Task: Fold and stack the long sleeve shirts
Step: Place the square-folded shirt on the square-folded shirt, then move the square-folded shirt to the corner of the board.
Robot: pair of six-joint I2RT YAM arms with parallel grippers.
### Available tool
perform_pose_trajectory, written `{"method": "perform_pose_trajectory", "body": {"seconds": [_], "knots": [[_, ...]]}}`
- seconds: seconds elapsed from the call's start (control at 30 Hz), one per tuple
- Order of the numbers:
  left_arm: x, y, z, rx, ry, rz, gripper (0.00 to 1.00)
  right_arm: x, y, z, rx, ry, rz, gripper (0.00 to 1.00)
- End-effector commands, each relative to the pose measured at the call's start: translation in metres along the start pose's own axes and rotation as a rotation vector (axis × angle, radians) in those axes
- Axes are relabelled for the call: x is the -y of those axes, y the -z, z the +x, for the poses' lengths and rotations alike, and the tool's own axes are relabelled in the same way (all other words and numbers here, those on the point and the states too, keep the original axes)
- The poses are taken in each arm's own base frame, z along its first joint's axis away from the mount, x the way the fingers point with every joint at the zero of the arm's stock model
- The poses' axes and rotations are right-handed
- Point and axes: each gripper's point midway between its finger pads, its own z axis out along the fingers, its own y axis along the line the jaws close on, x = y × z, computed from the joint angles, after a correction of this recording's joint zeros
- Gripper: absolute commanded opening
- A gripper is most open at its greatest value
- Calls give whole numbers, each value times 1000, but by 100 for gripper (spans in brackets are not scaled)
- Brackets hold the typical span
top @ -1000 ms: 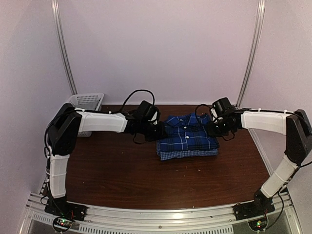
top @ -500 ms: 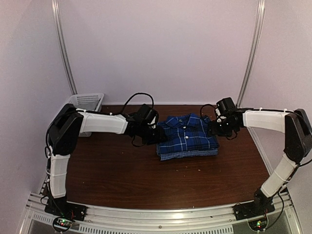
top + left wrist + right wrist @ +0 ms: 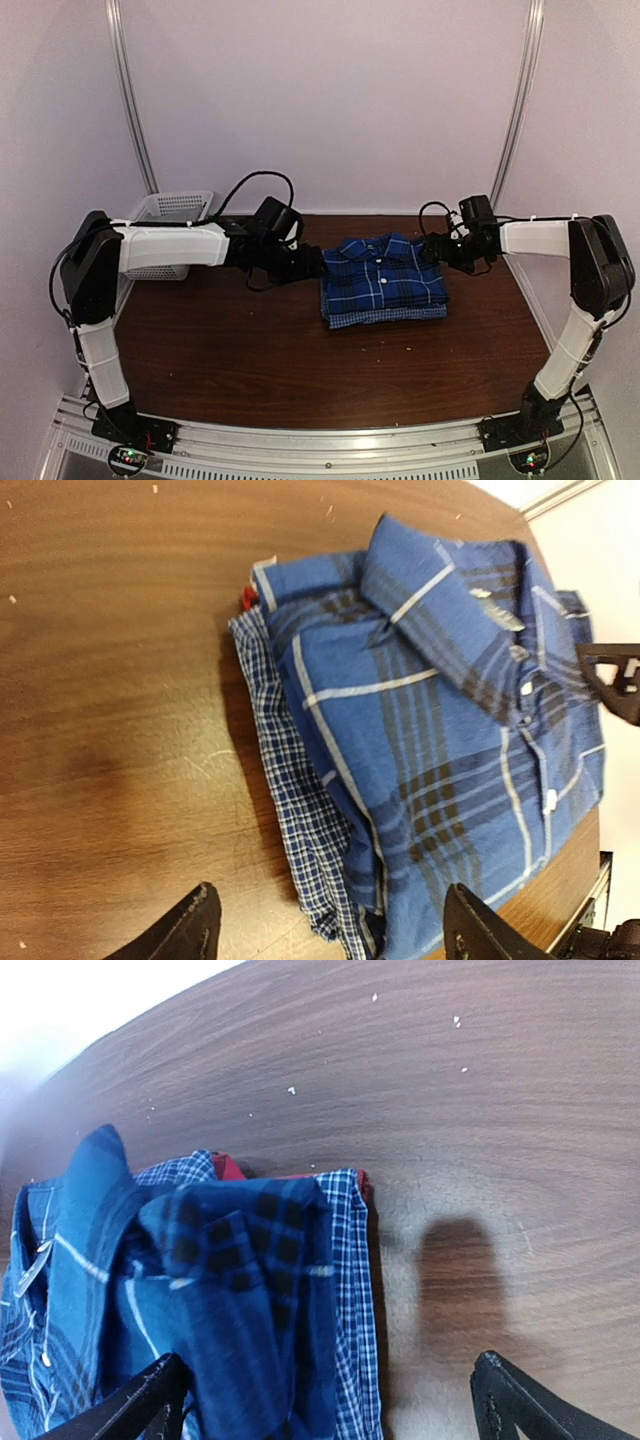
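Note:
The long sleeve shirts lie folded in one stack at mid-table. The dark blue plaid shirt (image 3: 385,278) is on top, collar toward the back, and the fine-check shirt (image 3: 385,317) shows under it along the front edge. My left gripper (image 3: 312,266) hovers just off the stack's left side, open and holding nothing. My right gripper (image 3: 441,252) is open at the stack's back right corner. In the left wrist view the plaid shirt (image 3: 440,710) overlaps the check shirt (image 3: 290,770), with my left gripper (image 3: 335,922) spread wide. The right wrist view shows the plaid shirt (image 3: 230,1290), the check shirt (image 3: 350,1290) and my open right gripper (image 3: 330,1385).
A white mesh basket (image 3: 180,212) stands at the back left corner of the brown table (image 3: 300,370). A small red scrap (image 3: 228,1167) peeks out under the stack's back edge. White crumbs (image 3: 292,1090) dot the wood. Purple walls enclose the table.
Both grippers went from shut to open and let go of the stack. The left arm drew back to the left, the right arm slightly toward the back. The shirts stayed put.

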Motion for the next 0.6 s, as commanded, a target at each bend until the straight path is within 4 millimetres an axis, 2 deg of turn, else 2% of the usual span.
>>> {"method": "perform_pose_trajectory", "body": {"seconds": [0.0,0.33,0.43,0.57], "knots": [[2,33,-20,83,-22,10,78,-15,-14,-1,1,-31,-150,100],[0,69,-34,149,-7,27,79,-3,-46,37,-88,-92,-179,100],[0,74,-36,157,-5,32,79,-2,-50,51,-122,-108,-193,97],[2,79,-39,167,-3,39,79,-5,-51,58,-127,-107,-226,94]]}}
